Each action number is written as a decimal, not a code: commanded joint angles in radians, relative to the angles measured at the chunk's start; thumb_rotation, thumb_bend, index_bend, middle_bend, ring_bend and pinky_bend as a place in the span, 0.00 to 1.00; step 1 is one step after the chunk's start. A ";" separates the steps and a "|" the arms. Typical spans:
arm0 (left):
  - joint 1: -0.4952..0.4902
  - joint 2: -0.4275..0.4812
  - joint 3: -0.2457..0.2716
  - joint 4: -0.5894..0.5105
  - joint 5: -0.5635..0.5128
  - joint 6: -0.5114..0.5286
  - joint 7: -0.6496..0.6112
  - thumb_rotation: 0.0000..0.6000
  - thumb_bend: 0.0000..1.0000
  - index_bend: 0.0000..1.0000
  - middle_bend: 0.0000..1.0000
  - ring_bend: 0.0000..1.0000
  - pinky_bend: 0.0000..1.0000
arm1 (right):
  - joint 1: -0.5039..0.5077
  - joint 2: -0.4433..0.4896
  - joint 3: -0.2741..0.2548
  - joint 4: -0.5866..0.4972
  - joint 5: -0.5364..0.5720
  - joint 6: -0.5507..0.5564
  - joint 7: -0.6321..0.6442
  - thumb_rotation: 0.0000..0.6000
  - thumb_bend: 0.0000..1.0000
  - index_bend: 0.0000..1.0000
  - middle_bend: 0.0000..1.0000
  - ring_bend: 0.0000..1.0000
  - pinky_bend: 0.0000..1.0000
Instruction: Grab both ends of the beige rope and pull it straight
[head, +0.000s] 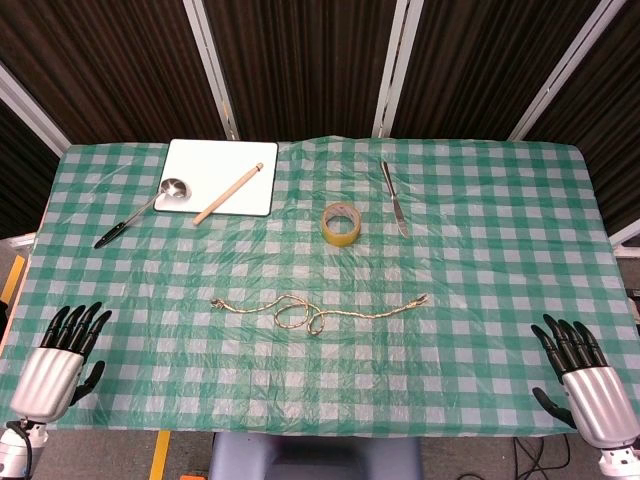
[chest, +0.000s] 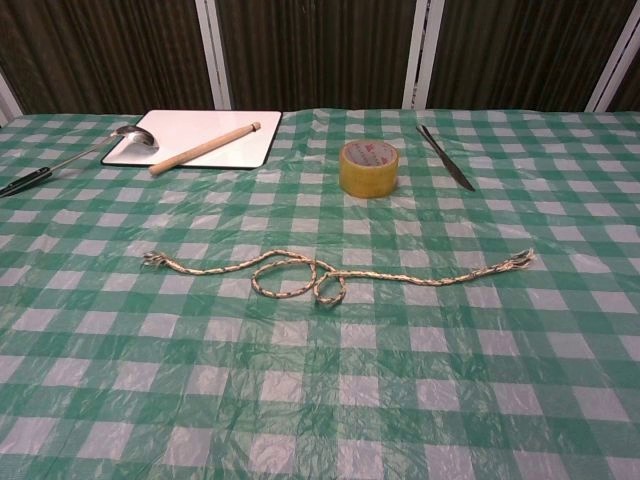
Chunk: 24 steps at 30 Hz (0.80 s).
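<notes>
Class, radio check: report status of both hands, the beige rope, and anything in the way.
Left hand and right hand open, at table's near corners. Beige rope untouched, looped mid-length, ends free. Tape roll beyond it, not blocking.

You've got a glossy, wrinkled plastic cloth w/ green check. Beige rope looks twisted fibre, rough, frayed ends. Spoon & knife = shiny metal. Stick matt wood. Tape roll glossy. Board smooth white. Hands: silvery backs, black fingers.

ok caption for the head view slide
Beige rope lies looped on the checked tablecloth, both robot hands open at the corners.
</notes>
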 joint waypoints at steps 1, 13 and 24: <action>0.004 -0.004 0.004 -0.003 0.013 0.010 0.008 1.00 0.44 0.00 0.00 0.00 0.04 | 0.000 0.001 0.003 0.001 0.005 -0.001 0.004 1.00 0.31 0.00 0.00 0.00 0.00; -0.172 -0.094 -0.065 0.026 -0.045 -0.250 -0.040 1.00 0.46 0.00 0.00 0.00 0.10 | 0.016 -0.010 0.017 -0.002 0.036 -0.045 -0.014 1.00 0.31 0.00 0.00 0.00 0.00; -0.355 -0.306 -0.145 0.160 -0.167 -0.491 0.003 1.00 0.45 0.12 0.00 0.00 0.11 | 0.028 -0.028 0.031 -0.010 0.075 -0.088 -0.069 1.00 0.31 0.00 0.00 0.00 0.00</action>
